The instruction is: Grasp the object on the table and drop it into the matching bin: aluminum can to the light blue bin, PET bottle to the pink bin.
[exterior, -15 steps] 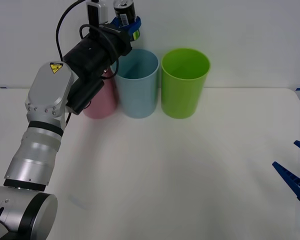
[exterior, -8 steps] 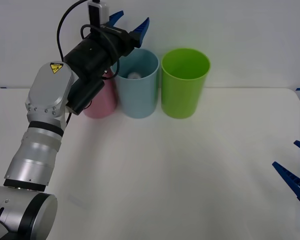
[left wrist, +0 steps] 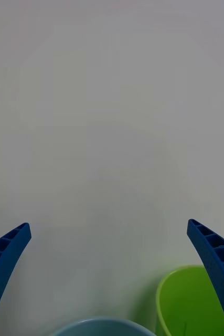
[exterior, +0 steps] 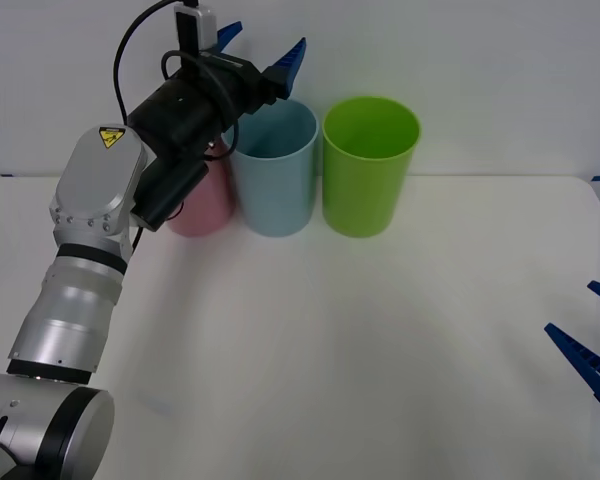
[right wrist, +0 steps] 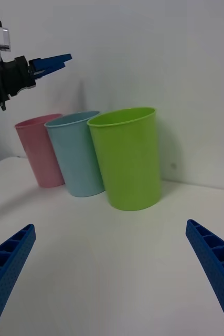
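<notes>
My left gripper (exterior: 264, 42) hangs open high above the rim of the light blue bin (exterior: 275, 190), with nothing between its fingers. The aluminum can is hidden from view. The pink bin (exterior: 202, 208) stands beside the light blue one, partly behind my left arm. In the left wrist view the open left gripper (left wrist: 109, 224) looks at the wall, with the light blue bin's rim (left wrist: 96, 326) just below it. My right gripper (exterior: 567, 307) waits open at the table's (exterior: 330, 330) right edge. The right wrist view shows the right gripper (right wrist: 109, 226) open, the light blue bin (right wrist: 77, 157) and the pink bin (right wrist: 41, 155).
A lime green bin (exterior: 368, 180) stands right of the light blue one, touching it; it is nearest in the right wrist view (right wrist: 127, 157). The three bins line the table's back edge against a white wall.
One second ago my left gripper held the can above the light blue bin. The gripper opened and the can dropped into the bin, where it no longer shows.
</notes>
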